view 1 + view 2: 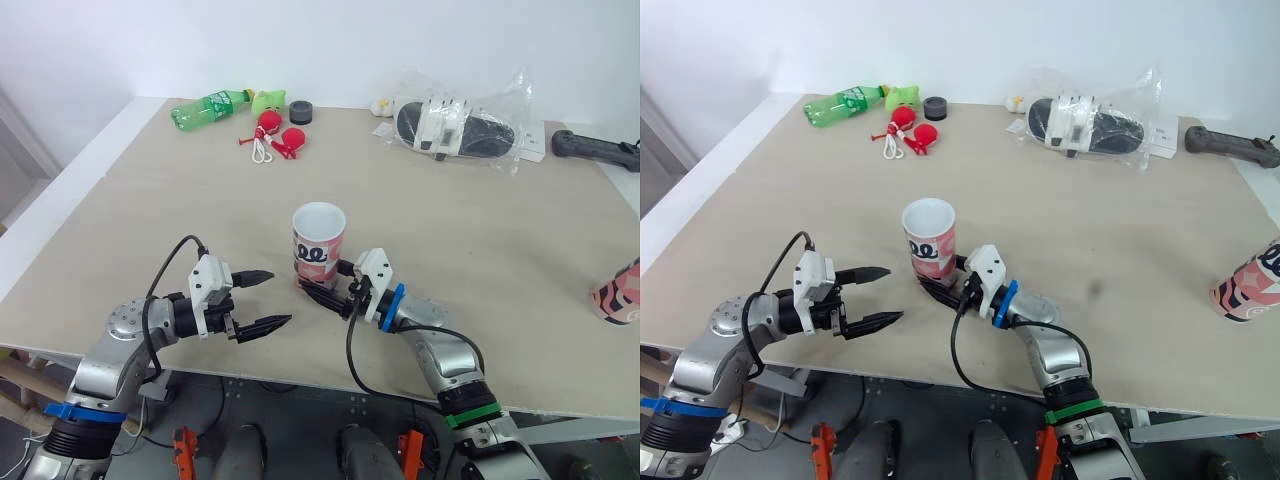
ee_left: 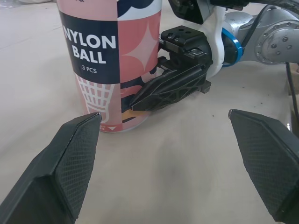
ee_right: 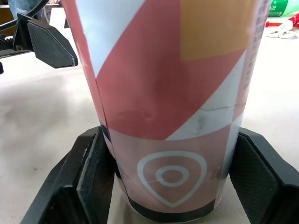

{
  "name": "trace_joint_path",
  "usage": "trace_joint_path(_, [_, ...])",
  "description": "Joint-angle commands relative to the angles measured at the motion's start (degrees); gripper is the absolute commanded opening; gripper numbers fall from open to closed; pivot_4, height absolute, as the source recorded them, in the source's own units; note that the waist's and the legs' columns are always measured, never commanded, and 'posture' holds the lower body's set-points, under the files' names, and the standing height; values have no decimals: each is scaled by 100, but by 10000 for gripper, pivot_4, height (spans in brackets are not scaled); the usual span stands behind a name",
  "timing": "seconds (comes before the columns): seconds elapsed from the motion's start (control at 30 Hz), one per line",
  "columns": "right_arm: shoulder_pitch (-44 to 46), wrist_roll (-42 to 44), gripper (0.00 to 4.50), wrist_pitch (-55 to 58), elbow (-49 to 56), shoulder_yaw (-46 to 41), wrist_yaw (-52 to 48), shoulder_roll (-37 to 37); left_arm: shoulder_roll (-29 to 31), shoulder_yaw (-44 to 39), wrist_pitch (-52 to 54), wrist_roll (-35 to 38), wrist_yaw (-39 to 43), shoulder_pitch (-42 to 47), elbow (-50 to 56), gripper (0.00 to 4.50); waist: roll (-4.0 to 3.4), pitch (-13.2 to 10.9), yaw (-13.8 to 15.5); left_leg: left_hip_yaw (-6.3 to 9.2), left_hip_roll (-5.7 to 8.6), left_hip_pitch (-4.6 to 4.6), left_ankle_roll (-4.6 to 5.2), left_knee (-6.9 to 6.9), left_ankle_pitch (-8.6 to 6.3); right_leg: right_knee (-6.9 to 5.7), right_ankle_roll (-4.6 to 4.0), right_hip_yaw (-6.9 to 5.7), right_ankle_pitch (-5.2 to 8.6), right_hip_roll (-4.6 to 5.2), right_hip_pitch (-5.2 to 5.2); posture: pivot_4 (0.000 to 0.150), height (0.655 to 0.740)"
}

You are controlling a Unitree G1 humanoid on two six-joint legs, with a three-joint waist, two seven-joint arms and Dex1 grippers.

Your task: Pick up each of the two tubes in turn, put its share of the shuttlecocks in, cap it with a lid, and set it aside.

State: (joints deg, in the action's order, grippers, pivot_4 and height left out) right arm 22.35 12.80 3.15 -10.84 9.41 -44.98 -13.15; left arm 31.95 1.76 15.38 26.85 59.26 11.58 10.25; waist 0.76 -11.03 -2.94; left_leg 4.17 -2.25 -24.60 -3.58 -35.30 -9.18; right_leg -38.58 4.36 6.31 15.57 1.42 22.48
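Note:
An open pink patterned tube (image 1: 318, 245) stands upright in the middle of the table, its white inside showing. My right gripper (image 1: 318, 281) is shut on its base, one black finger (image 3: 88, 172) pressed to each side. My left gripper (image 1: 280, 297) hovers open just left of the tube, level with its lower part, with nothing between its fingers (image 2: 74, 154). A second pink tube (image 1: 618, 295) sits tilted at the table's right edge, partly cut off.
At the back lie a green bottle (image 1: 210, 108), red toys with a white cord (image 1: 272, 135), a black roll (image 1: 301, 112), a plastic bag holding slippers (image 1: 460, 128) and a black handle (image 1: 595, 148). The table's front edge (image 1: 300, 375) runs just below both grippers.

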Motion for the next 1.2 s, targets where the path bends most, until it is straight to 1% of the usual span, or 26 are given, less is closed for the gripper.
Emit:
trace_joint_path(0.03, [25, 88, 31125, -33, 154, -107, -11, 2, -9, -14, -93, -21, -11, 15, 96, 45000, 0, 0, 0, 0, 0, 0, 0, 0, 0, 0, 0, 0, 0, 0, 0, 1500, 7400])
trace_joint_path(0.17, [-94, 278, 31125, 179, 566, -408, 203, -92, -78, -31, -61, -11, -97, 116, 40, 45000, 0, 0, 3, 0, 0, -1, 0, 0, 0, 0, 0, 0, 0, 0, 0, 1500, 7400])
trace_joint_path(0.27, [-216, 552, 31125, 462, 1004, -1053, 713, -199, -237, -64, 107, 88, -286, 316, 46, 45000, 1, -1, 28, 0, 2, -6, 0, 0, 0, 0, 0, 0, 0, 2, 3, 1500, 7400])
trace_joint_path(0.37, [-323, 552, 31125, 597, 1242, -1689, 1367, -351, -422, 6, 214, 58, -471, 581, 10, 45000, 2, -1, 35, 0, 5, -11, -1, -4, 0, 2, 5, 0, -2, 4, 4, 1500, 7400])
trace_joint_path(0.47, [-331, 378, 31125, 664, 1262, -2480, 2311, -549, -774, 89, 360, 72, -739, 1088, -122, 45000, 1, -1, 33, 0, 6, -8, -1, -4, 0, 7, 7, 0, -5, 4, 1, 1500, 7400])
trace_joint_path(0.63, [-235, -163, 31125, 705, 763, -3221, 3775, -753, -1199, 270, 346, 48, -729, 1728, -357, 45000, 1, -1, 10, 0, 9, -12, 0, 0, 0, 11, 9, 2, -5, 4, 4, 1500, 7400])
trace_joint_path(0.7, [-211, -251, 31125, 659, 515, -3360, 4078, -782, -1297, 323, 336, 58, -693, 1899, -413, 45000, 1, -1, -16, -3, 9, -10, 1, 4, 0, 15, 8, 6, -5, 4, 5, 1500, 7400])
trace_joint_path(0.8, [-187, -235, 31125, 568, 229, -3469, 4265, -781, -1350, 376, 314, 38, -611, 2011, -477, 45000, -1, -1, -51, -6, 7, -5, 1, 17, 0, 15, 5, 10, -3, 1, 7, 1500, 7400])
trace_joint_path(1.0, [-73, -234, 31125, 237, -350, -3758, 4805, -830, -1388, 427, 228, 9, -579, 1999, -512, 45000, -1, -1, -56, -9, 13, -4, 2, 26, 1, 16, 5, 14, -2, 7, 7, 1500, 7400])
trace_joint_path(1.2, [-6, -172, 31125, 66, -659, -3795, 4914, -794, -1387, 408, 234, 36, -611, 1918, -428, 45000, -1, -1, -60, -9, 12, -3, 2, 27, 1, 19, 5, 14, -2, 6, 6, 1500, 7400])
